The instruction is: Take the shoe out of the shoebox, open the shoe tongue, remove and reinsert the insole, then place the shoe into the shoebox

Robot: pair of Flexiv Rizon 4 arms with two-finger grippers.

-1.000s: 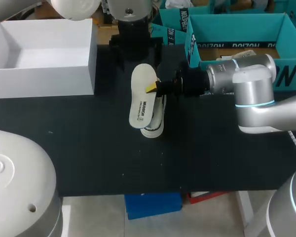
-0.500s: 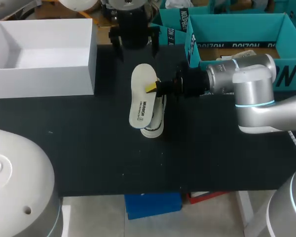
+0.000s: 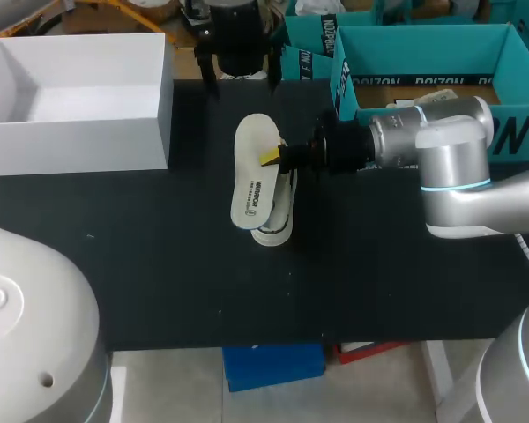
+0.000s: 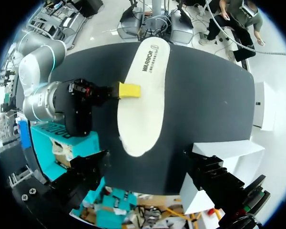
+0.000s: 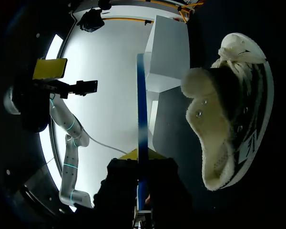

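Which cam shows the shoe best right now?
Right wrist view: the shoe shows its opening, lining and laces. Head view catches only a sliver beside the insole; in the left wrist view it is hidden behind the insole.

Insole (image 3: 254, 172) white, dark print, blue edge; shoe (image 5: 229, 119) black outside, lining and laces cream, sole white; shoebox (image 3: 70, 145) white; table (image 3: 159, 264) black; right gripper (image 3: 273, 159) yellow-tipped

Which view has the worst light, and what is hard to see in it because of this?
Right wrist view: strong backlight; a white glare behind the insole leaves the right gripper almost black, while the shoe is readable. Head view and left wrist view: even light, no glare on the table.
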